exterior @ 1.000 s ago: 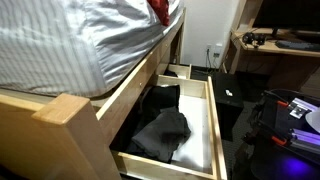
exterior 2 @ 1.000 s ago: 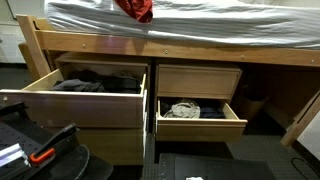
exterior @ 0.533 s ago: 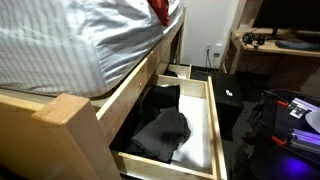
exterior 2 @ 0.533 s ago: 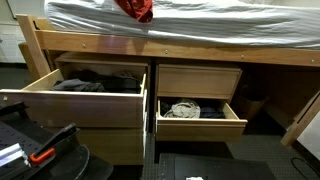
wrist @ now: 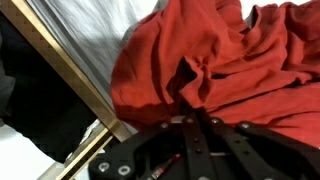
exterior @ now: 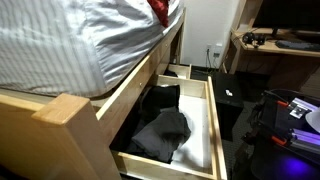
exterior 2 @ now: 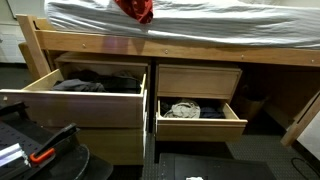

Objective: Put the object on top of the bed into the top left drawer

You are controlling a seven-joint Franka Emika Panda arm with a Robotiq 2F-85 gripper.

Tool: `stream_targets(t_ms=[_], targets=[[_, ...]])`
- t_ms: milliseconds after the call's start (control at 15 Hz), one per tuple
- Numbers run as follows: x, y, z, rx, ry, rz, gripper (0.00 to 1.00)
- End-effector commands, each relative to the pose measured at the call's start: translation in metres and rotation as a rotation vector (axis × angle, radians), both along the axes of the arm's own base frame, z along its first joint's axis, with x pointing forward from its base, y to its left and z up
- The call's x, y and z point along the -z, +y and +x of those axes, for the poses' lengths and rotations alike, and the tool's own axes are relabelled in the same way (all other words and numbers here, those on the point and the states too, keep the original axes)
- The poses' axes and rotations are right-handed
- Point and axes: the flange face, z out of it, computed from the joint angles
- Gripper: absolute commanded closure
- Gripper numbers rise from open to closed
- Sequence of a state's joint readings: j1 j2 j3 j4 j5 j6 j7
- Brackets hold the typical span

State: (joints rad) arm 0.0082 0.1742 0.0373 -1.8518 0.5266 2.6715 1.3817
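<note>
The object on the bed is a crumpled red cloth point(wrist: 230, 60). It lies on the striped white sheet at the mattress edge and shows in both exterior views point(exterior: 158, 10) point(exterior 2: 134, 9). In the wrist view my gripper point(wrist: 190, 116) is shut, its black fingers pinching a raised fold of the red cloth. The gripper does not show clearly in either exterior view. The top left drawer point(exterior 2: 40, 98) stands pulled open below the cloth, with dark clothes inside.
A second open drawer point(exterior 2: 200, 124) on the right holds light and dark clothes. The wooden bed frame rail point(wrist: 70, 75) runs just beside the cloth. An open drawer with dark clothing point(exterior: 214, 120) sticks out into the floor space, next to a black box point(exterior: 228, 100) and a desk point(exterior: 275, 45).
</note>
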Motion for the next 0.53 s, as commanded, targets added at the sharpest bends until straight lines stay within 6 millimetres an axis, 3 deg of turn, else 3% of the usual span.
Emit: stream_targets(t_ms=[0, 333, 467], targets=[[-0.013, -0.006, -0.005, -0.003, -0.022, -0.008, 0.99], [-0.126, 0.027, -0.04, -0.196, -0.084, -0.038, 0.99], [-0.174, 0.045, -0.065, -0.253, -0.057, -0.051, 0.99]])
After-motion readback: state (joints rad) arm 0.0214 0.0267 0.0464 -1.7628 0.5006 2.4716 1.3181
